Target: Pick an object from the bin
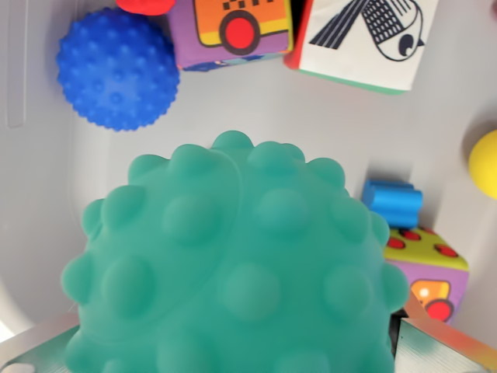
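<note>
A large knobbly ball [233, 264] fills the centre and six o'clock part of the wrist view, lying over the bin floor [311, 116]. At eleven o'clock a smaller knobbly ball [116, 68] sits apart from it. At twelve o'clock is a soft cube [231, 31], just beside the smaller ball, with a flat piece [145, 6] at its upper corner. At one o'clock lies a patterned cube [365, 39], next to the soft cube. At three o'clock a round thing [484, 163] is cut by the edge. At four o'clock a small block [393, 202] rests above another cube [429, 272], partly behind the large ball.
</note>
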